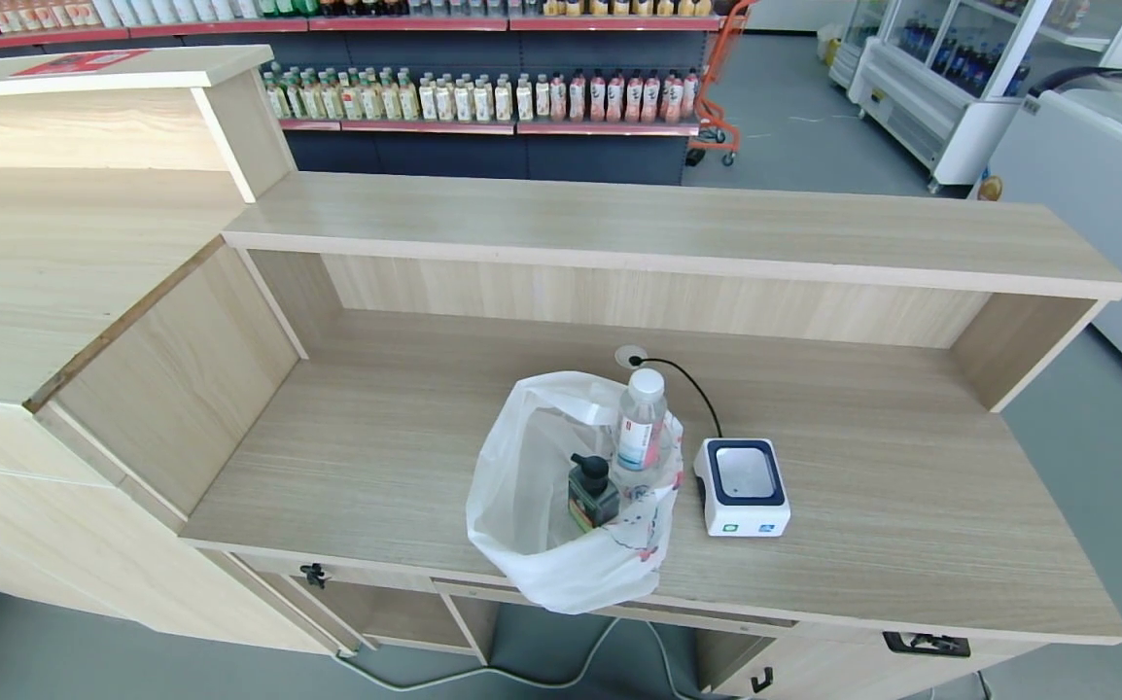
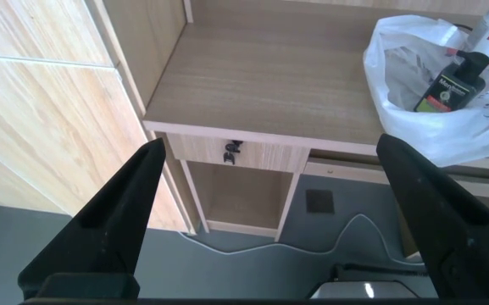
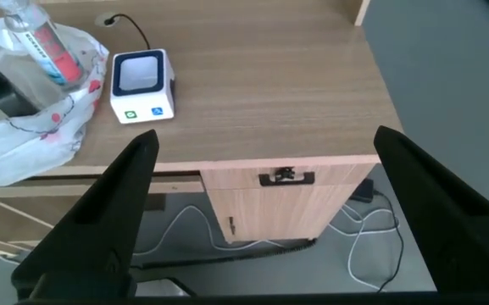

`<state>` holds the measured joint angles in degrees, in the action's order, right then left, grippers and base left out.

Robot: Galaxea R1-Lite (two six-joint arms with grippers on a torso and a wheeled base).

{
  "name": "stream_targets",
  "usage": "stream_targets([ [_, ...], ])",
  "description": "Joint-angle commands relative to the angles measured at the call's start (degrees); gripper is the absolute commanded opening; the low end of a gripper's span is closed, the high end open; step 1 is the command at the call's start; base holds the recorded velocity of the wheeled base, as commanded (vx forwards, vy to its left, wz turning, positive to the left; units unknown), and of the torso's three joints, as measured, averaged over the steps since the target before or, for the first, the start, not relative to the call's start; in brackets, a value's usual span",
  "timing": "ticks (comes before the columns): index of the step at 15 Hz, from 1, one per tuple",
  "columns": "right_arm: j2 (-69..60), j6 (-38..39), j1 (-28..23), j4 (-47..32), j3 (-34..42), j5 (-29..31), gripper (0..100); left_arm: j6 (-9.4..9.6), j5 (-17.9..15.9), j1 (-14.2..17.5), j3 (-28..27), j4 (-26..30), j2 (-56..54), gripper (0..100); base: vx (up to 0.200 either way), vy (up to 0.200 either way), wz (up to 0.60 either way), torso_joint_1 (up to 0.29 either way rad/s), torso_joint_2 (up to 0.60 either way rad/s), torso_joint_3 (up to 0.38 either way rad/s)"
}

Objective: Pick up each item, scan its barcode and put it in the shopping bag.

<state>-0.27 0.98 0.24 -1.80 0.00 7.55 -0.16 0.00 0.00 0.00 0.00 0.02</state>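
Left gripper hangs released off the counter's front. Ahead of it, toward the right arm, the bag holds a pump bottle and a water bottle. The scanner sits just beside the bag, ahead-left of the right gripper, which is likewise released.

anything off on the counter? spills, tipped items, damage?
No spills or damage. Only oddity: the shopping bag bulges over the front edge of the counter, with the water bottle leaning inside it beside the pump bottle. Scanner sits flat.
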Motion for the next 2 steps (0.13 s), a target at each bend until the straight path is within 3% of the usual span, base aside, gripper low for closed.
stream_targets([
  [1,0.3,-0.1,0.0,0.0,0.0,0.0,100,-0.02,0.0,0.0,0.0,0.0,0.0,100,0.000,0.000,0.00,0.000,0.00,0.000],
  [2,0.3,-0.2,0.0,0.0,0.0,0.0,100,-0.02,0.0,0.0,0.0,0.0,0.0,100,0.000,0.000,0.00,0.000,0.00,0.000],
])
